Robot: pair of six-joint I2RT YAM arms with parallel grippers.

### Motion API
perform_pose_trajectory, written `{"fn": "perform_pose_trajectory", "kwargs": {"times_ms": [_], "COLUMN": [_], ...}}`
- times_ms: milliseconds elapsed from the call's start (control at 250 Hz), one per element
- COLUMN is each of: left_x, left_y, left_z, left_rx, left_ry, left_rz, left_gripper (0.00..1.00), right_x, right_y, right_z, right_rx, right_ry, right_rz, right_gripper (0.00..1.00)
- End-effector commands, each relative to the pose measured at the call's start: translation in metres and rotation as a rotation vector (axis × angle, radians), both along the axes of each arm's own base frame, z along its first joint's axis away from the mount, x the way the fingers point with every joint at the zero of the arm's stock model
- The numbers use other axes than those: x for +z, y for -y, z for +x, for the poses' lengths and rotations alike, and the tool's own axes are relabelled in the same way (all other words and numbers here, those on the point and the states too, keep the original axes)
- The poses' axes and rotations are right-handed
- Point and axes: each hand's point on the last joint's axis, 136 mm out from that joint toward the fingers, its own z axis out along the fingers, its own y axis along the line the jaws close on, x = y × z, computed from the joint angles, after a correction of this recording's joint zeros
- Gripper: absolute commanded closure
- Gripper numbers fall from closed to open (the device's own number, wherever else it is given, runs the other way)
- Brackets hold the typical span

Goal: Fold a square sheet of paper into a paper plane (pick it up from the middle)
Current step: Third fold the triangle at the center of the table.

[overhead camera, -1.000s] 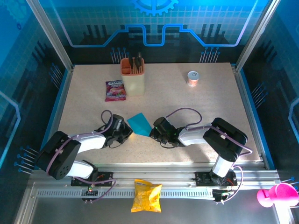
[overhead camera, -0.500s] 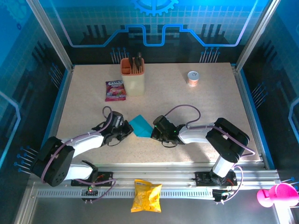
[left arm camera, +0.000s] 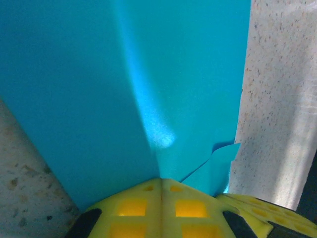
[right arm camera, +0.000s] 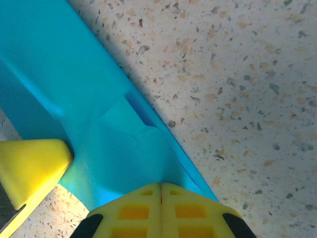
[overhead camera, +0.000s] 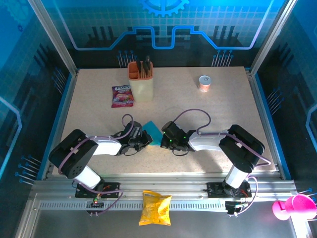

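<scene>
The cyan-blue sheet of paper [overhead camera: 153, 130] lies partly folded and bunched at mid-table, squeezed between both arms. My left gripper [overhead camera: 147, 139] meets its left edge and my right gripper [overhead camera: 163, 140] its right edge, almost touching each other. In the left wrist view the paper [left arm camera: 124, 89] has a crease running straight into my shut left gripper [left arm camera: 161, 181]; a right fingertip [left arm camera: 257, 213] shows at the lower right. Seen from the right wrist, layered folds of paper [right arm camera: 114, 144] converge on my shut right gripper [right arm camera: 161, 186], with a left fingertip [right arm camera: 29, 166] beside it.
An orange-cream holder [overhead camera: 140, 82] with tools stands at the back, a pink-purple snack packet [overhead camera: 122, 96] to its left. A small can [overhead camera: 204, 83] sits back right. A yellow crisp bag [overhead camera: 155, 208] lies on the front rail, and a pink object [overhead camera: 292, 206] is off the table's right.
My left gripper has slid right toward the right gripper. The paper between them has narrowed and bunched up. The right gripper barely shifted.
</scene>
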Motion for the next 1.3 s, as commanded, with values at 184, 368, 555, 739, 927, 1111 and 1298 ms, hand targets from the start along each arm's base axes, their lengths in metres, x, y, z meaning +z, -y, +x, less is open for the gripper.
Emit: {"fn": "perform_pose_trajectory", "kwargs": {"times_ms": [184,368,555,739,927,1111,1298], "left_x": [-0.032,-0.029,-0.036,-0.043,-0.051,-0.062,-0.065], "left_y": [-0.026,-0.031,-0.034,-0.036,-0.04,-0.043,-0.045], "left_z": [-0.025,-0.027,-0.029,-0.032,-0.036,-0.042,-0.044], "left_rx": [0.054,0.053,0.054,0.059,0.069,0.083,0.088], "left_ry": [-0.09,-0.088,-0.106,-0.128,-0.159,-0.199,-0.203], "left_rz": [0.102,0.132,0.153,0.164,0.181,0.187,0.188], "left_gripper": [1.0,1.0,1.0,1.0,1.0,1.0,1.0], "right_x": [0.028,0.04,0.022,-0.002,-0.02,-0.024,-0.021], "right_y": [0.003,-0.022,-0.045,-0.051,-0.024,0.003,0.031], "right_z": [-0.001,0.005,0.006,-0.001,-0.012,-0.017,-0.021], "right_rx": [0.059,0.092,0.096,0.083,0.038,-0.001,-0.041], "right_ry": [0.022,0.047,0.021,-0.023,-0.048,-0.048,-0.034], "right_rz": [-0.009,0.025,0.063,0.075,0.03,0.007,-0.016], "right_gripper": [1.0,1.0,1.0,1.0,1.0,1.0,1.0]}}
